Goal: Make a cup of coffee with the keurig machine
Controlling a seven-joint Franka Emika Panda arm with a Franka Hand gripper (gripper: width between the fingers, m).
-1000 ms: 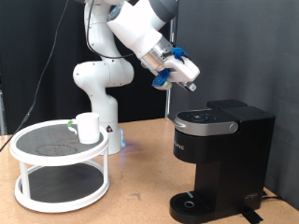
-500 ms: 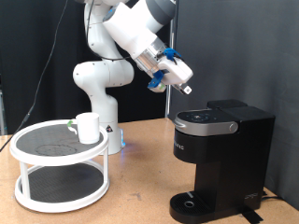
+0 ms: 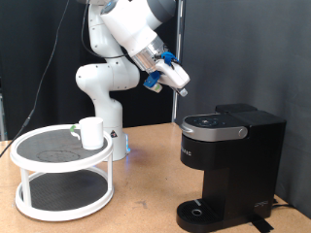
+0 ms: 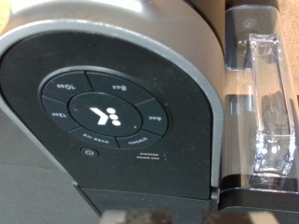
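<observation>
Keurig machine (image 3: 229,167) sits at the exterior view's right, lid down, drip base bare. Over on the left, the cup (image 3: 91,132) stands on the top tier of a white two-tier stand (image 3: 61,170). The gripper (image 3: 183,90) hangs in the air above and left of the machine, well apart from it; I cannot tell how wide its fingers sit, and nothing shows between them. Wrist view now: the machine's round button panel (image 4: 105,110) and the clear water tank (image 4: 263,112) beside it.

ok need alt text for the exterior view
A white robot arm holds its gripper in the air above a black keurig machine with its lid shut. At the view's left, a white cup sits atop a two-tier round stand.
</observation>
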